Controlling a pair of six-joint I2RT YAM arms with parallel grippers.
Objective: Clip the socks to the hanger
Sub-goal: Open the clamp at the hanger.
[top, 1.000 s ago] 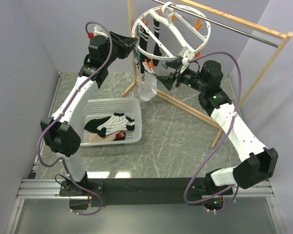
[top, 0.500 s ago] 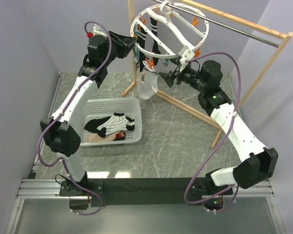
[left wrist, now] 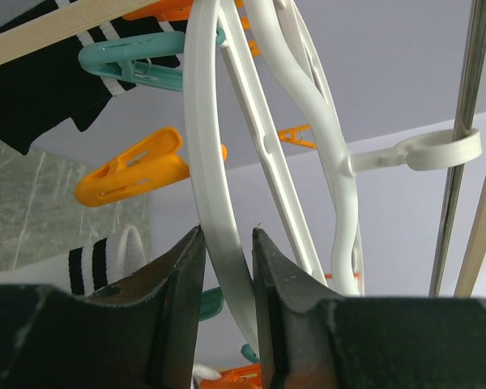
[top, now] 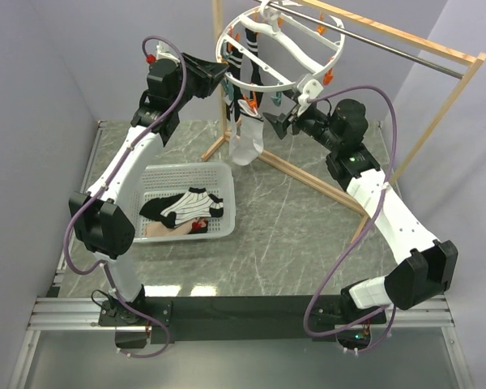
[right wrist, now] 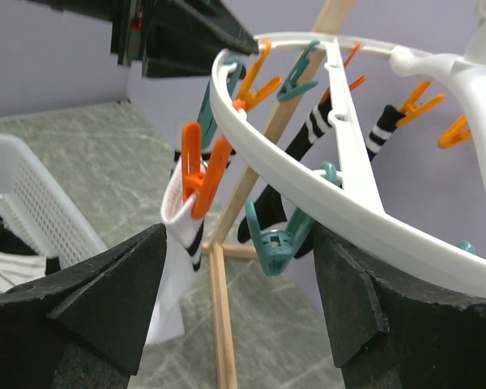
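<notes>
The white round hanger (top: 310, 84) hangs from the metal rod. My left gripper (top: 219, 71) is shut on its rim (left wrist: 215, 186) at the left side. Black and striped socks (top: 245, 73) hang from clips inside the ring. A white sock with black cuff bands (top: 247, 142) hangs from an orange clip (right wrist: 202, 174). My right gripper (top: 279, 121) is open and empty under the rim, its jaws either side of a free teal clip (right wrist: 275, 243), with the white sock (right wrist: 174, 267) just left of it. More socks (top: 190, 207) lie in the basket.
A white perforated basket (top: 229, 212) stands on the table's left half. The wooden frame (top: 449, 101) with its metal rod (top: 389, 44) spans the back right, and its foot bar (right wrist: 223, 324) runs along the table below my right gripper.
The hanger ring has shifted a little to the left. My right gripper has risen slightly toward the rim. The left gripper has kept its hold.
</notes>
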